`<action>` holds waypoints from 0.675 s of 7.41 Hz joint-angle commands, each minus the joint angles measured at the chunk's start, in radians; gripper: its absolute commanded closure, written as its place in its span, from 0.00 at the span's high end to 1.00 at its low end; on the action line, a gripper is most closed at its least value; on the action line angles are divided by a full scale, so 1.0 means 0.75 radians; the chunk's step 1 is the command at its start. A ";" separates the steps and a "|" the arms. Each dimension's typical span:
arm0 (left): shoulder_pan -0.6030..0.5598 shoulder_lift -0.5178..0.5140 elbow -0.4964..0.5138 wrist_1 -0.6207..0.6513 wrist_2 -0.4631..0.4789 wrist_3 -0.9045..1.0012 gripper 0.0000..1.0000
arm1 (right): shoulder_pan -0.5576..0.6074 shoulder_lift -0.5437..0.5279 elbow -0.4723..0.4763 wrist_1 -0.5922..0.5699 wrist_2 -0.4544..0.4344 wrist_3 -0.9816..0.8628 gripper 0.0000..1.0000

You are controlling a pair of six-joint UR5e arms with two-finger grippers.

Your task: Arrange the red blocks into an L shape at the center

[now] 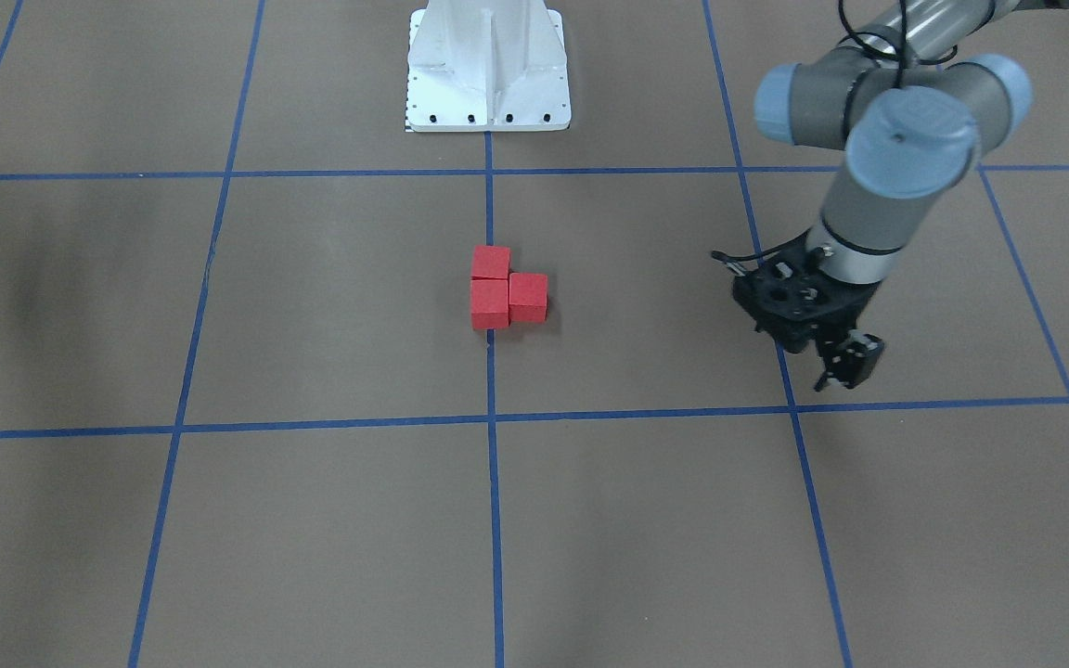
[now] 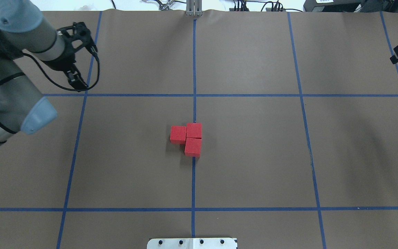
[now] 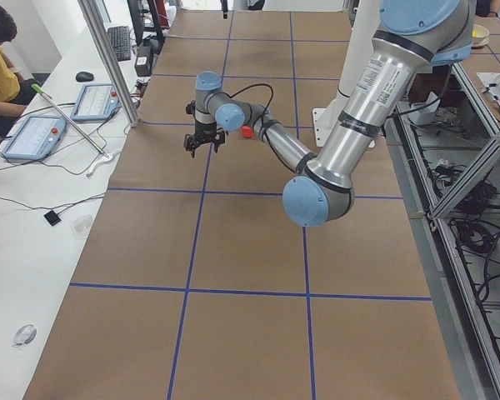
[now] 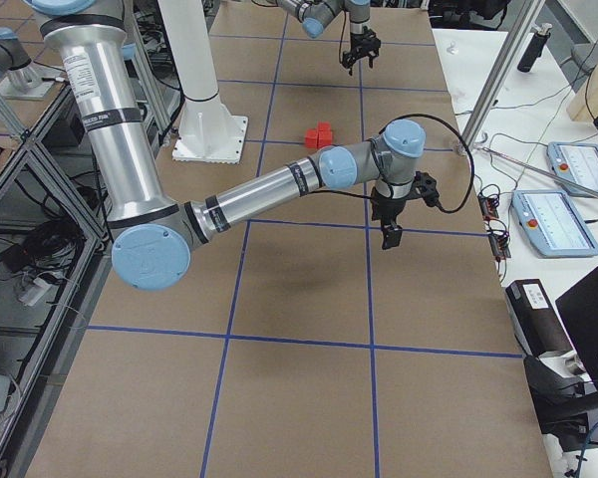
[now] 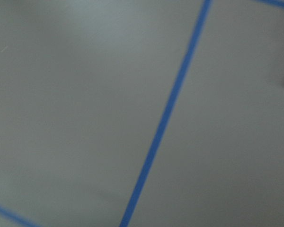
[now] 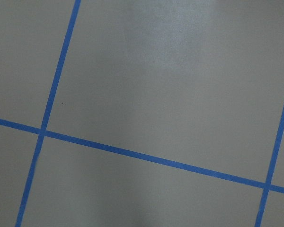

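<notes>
Left claw (image 1: 843,364) hangs tilted over the bench (image 1: 312,325), right by a blue tape line (image 1: 780,371) near a crossing. Its fingers look wide open with nothing between them. The left wrist view is blurred, showing only bench and tape.

The red blocks (image 1: 507,289) sit well apart from that claw, off to the robot's right of it and nearer the white base plate (image 1: 488,65). All three lie flat on the bench in an L and touch each other. Two sit in a row along the centre tape line, and the third is butted against the side of the one farther from the base, on the side toward the left claw.

Right claw (image 4: 389,231) points down over a tape crossing, far from the blocks on their other side. I cannot tell how its jaws stand; the overhead view shows only a dark sliver at the frame edge. The right wrist view shows only bare bench and tape lines.
</notes>
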 commanded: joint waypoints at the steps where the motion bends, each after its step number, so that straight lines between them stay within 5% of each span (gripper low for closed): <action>1: -0.207 0.277 -0.033 -0.004 -0.152 -0.136 1.00 | 0.080 -0.075 -0.001 0.000 0.000 -0.023 1.00; 3: -0.470 0.447 -0.024 -0.004 -0.156 -0.132 1.00 | 0.121 -0.146 -0.001 0.000 -0.006 -0.131 1.00; 5: -0.665 0.582 -0.024 -0.006 -0.406 -0.049 1.00 | 0.127 -0.185 -0.001 0.000 -0.006 -0.132 1.00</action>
